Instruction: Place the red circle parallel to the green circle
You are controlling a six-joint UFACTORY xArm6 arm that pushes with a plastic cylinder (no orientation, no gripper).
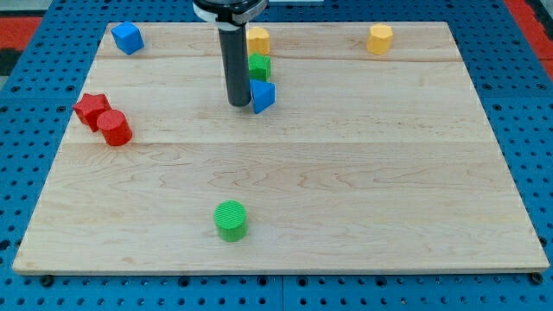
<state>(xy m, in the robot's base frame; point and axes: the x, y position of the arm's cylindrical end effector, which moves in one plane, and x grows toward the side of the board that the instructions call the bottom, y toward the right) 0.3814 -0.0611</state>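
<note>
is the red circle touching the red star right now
Touching. The camera view shows the red circle pressed against the red star, no board visible between them. My tip is far off.

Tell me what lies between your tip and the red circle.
In the camera view, only bare board lies between my tip and the red circle; the red star sits just beside it.

Single view, high and angled down, facing the whole wooden board [346, 173], moderately near
</note>
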